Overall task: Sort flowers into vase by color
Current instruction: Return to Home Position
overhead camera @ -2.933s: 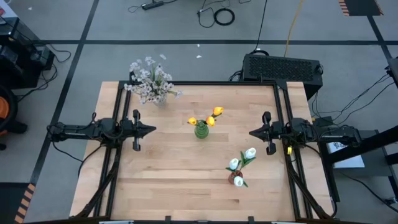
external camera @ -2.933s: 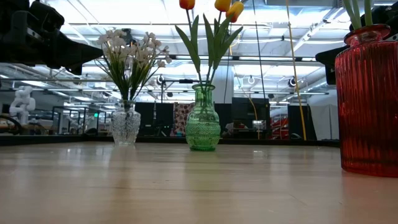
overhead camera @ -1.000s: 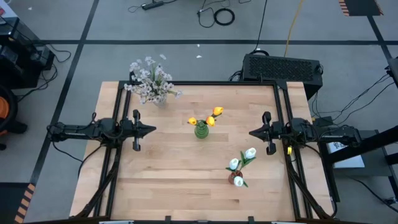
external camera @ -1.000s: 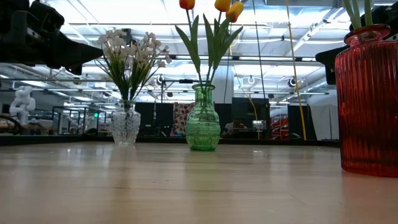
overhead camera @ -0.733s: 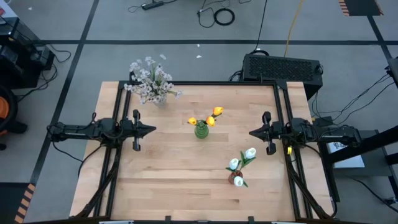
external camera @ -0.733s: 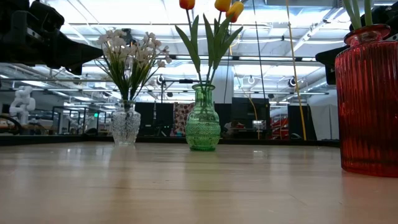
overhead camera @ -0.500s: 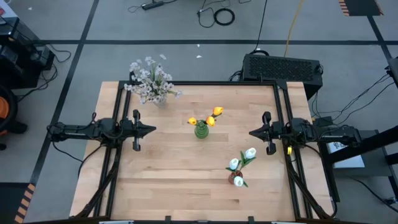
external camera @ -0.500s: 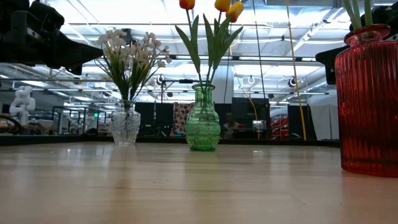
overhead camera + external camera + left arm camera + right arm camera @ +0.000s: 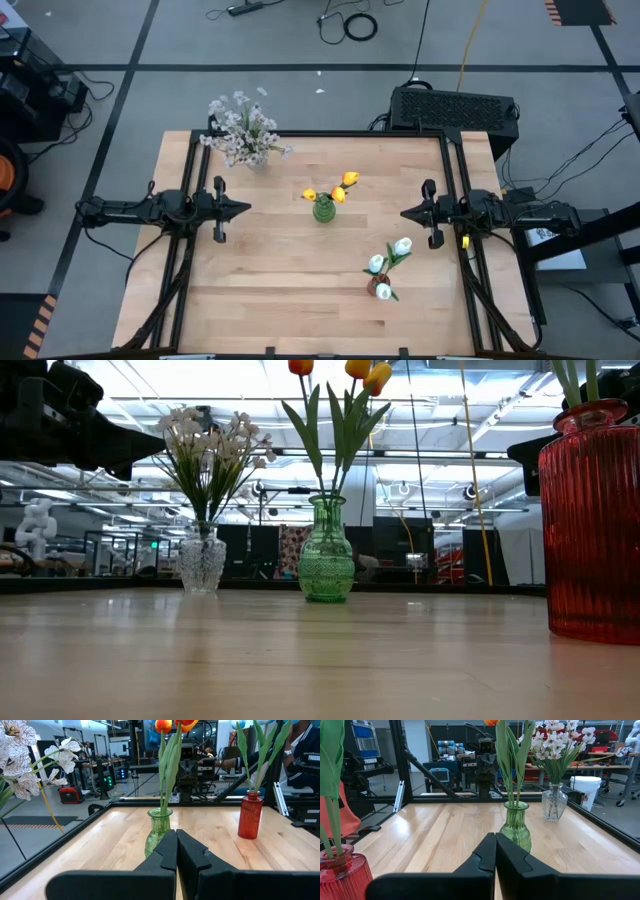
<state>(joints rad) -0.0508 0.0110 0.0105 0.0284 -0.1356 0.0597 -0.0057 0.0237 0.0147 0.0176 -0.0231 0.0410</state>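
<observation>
Orange-yellow tulips [image 9: 338,187] stand with their stems in a green glass vase [image 9: 323,209] at the table's middle. White tulips [image 9: 390,262] stand in a red ribbed vase [image 9: 592,520] at the near right. A bushy spray of pale blossoms [image 9: 240,125] stands in a clear vase [image 9: 202,558] at the far left corner. My left gripper [image 9: 246,209] is shut at the left edge and points level at the green vase. My right gripper [image 9: 404,213] is shut at the right edge, pointing level toward the table's middle.
A black metal frame [image 9: 310,134] runs along the table's far edge and down both sides. A dark box [image 9: 455,108] sits on the floor behind the far right corner. Bare wood [image 9: 280,290] lies in the near left half of the table.
</observation>
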